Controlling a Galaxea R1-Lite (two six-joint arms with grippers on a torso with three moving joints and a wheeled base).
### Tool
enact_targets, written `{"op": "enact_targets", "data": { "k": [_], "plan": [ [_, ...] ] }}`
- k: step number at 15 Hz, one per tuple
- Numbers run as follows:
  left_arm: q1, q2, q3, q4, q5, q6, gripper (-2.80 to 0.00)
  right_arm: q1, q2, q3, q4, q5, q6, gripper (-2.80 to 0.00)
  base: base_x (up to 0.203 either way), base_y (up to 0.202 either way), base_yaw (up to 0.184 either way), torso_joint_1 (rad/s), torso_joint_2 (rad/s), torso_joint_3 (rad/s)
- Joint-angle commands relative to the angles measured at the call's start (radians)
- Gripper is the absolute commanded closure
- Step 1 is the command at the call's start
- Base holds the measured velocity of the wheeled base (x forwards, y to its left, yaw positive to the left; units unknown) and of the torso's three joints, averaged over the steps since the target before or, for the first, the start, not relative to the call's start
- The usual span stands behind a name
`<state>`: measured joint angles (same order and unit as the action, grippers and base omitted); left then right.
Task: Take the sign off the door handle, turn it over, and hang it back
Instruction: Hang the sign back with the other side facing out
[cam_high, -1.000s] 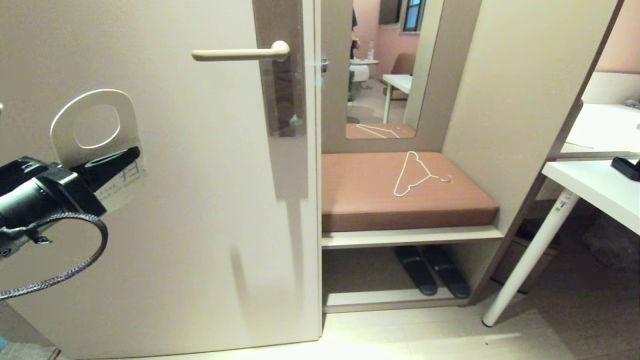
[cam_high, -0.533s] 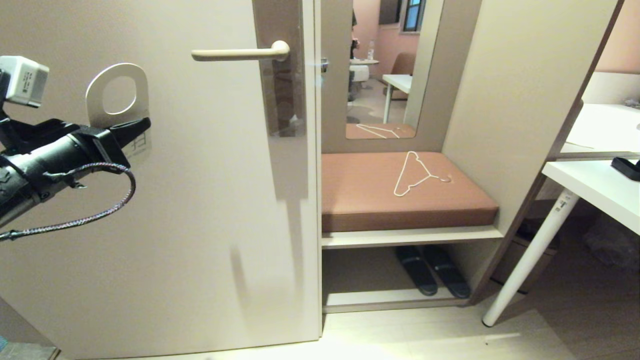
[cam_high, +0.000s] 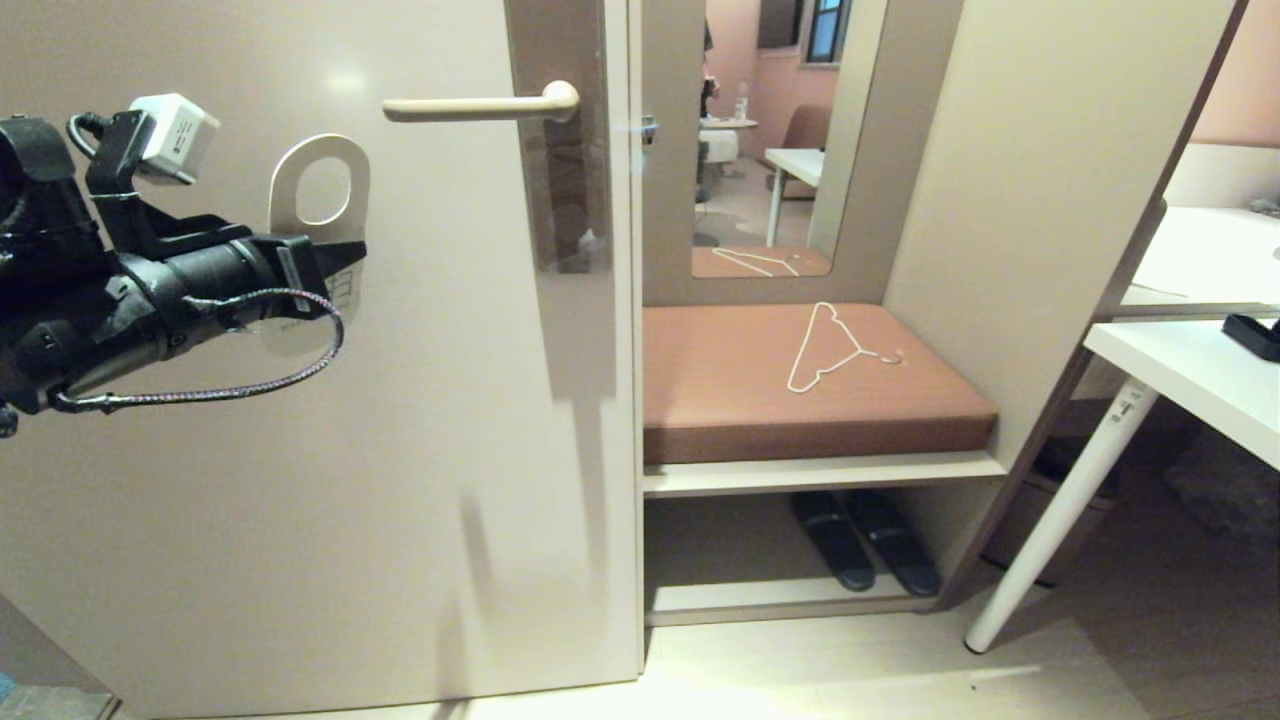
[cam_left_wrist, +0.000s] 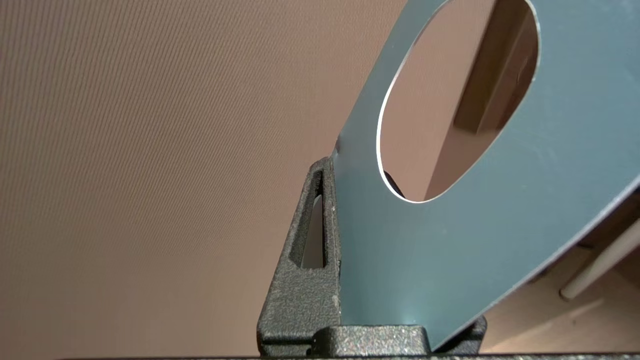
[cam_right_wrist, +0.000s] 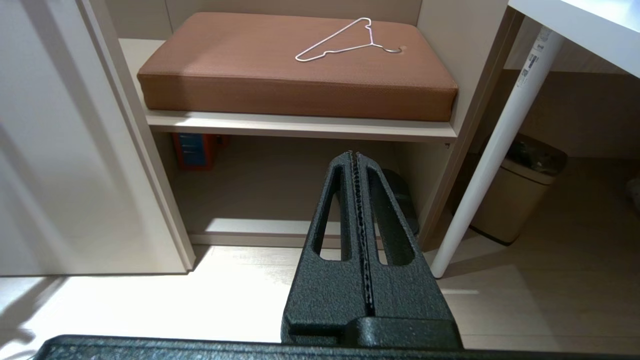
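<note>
Left pincer (cam_high: 335, 262) pinches the sign's (cam_high: 318, 232) lower body, leaving its hole end free and upright to hook over the door handle (cam_high: 480, 105), which is near, up-right. White face out. Right pincer (cam_right_wrist: 356, 161) pressed together, parked low.

The left arm (cam_high: 120, 290) is matte black, a thick cylindrical wrist narrowing to the left gripper (cam_high: 335, 262). A small white box-shaped camera (cam_high: 175, 125) with a printed label sits on a black bracket at its 12 o'clock. A braided dark cable (cam_high: 250, 385) loops out at 6 o'clock. The right gripper (cam_right_wrist: 356, 157) has rough, speckled black fingers (cam_right_wrist: 332, 220), each a tapering wedge pierced by a long slot, with ridged inner faces
</note>
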<state>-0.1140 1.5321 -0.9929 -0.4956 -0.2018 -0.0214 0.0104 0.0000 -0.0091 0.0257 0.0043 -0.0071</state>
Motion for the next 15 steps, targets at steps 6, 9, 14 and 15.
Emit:
{"op": "enact_targets", "data": {
  "k": [6,9,14,15],
  "plan": [
    [-0.053,0.029,-0.186,0.174,0.076,-0.081,0.0,0.0,0.002,0.0,0.0,0.0,-0.002,0.0,0.0,0.0,0.0,0.0,0.0,0.0],
    [-0.053,0.043,-0.259,0.256,0.109,-0.11,0.0,0.0,0.002,0.0,0.0,0.0,-0.004,0.0,0.0,0.0,0.0,0.0,0.0,0.0],
    [-0.068,0.047,-0.332,0.337,0.136,-0.121,0.0,0.0,0.002,0.0,0.0,0.0,-0.005,0.0,0.0,0.0,0.0,0.0,0.0,0.0],
    [-0.08,0.051,-0.348,0.353,0.148,-0.137,0.0,0.0,0.002,0.0,0.0,0.0,-0.005,0.0,0.0,0.0,0.0,0.0,0.0,0.0]
  ]
}}
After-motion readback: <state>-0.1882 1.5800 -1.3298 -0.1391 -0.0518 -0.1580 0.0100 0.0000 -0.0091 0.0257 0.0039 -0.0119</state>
